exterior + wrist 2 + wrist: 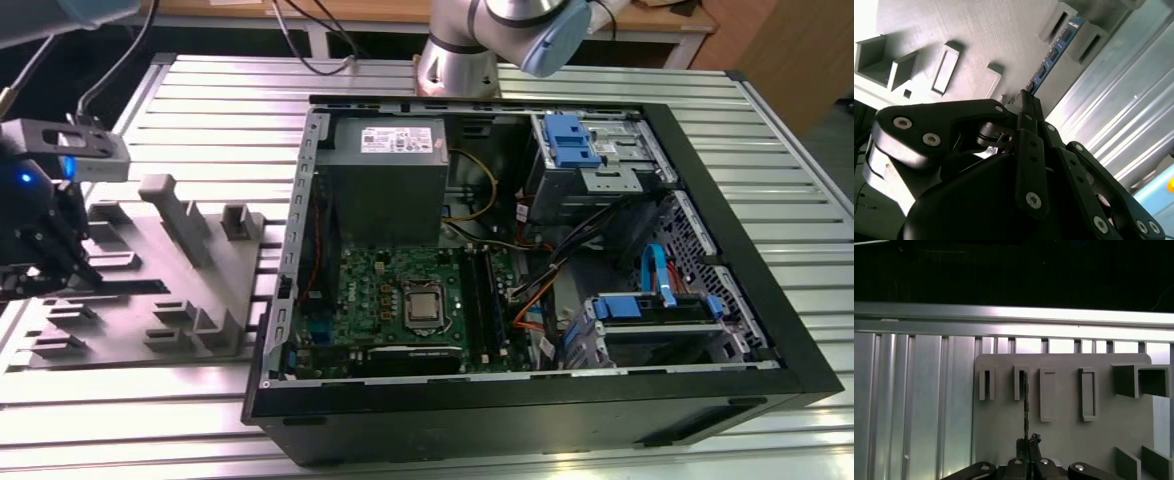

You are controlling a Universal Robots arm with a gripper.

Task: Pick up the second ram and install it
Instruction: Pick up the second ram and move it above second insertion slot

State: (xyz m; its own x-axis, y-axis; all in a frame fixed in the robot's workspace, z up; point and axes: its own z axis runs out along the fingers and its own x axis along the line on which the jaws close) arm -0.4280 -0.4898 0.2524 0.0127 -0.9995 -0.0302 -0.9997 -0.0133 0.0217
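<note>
- In the second wrist view I see my gripper (1024, 102) with its fingers pinched together on the near end of the second ram (1054, 50).
- The first wrist view shows me that ram edge-on, its far end up above the gray holder (1004, 440).
- Farther off, the exterior view adds the open computer case (534, 405), well apart.

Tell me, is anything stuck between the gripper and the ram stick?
Nothing visible is. In the second wrist view the gripper is closed right on the second ram, which is held above the gray holder tray.
</note>
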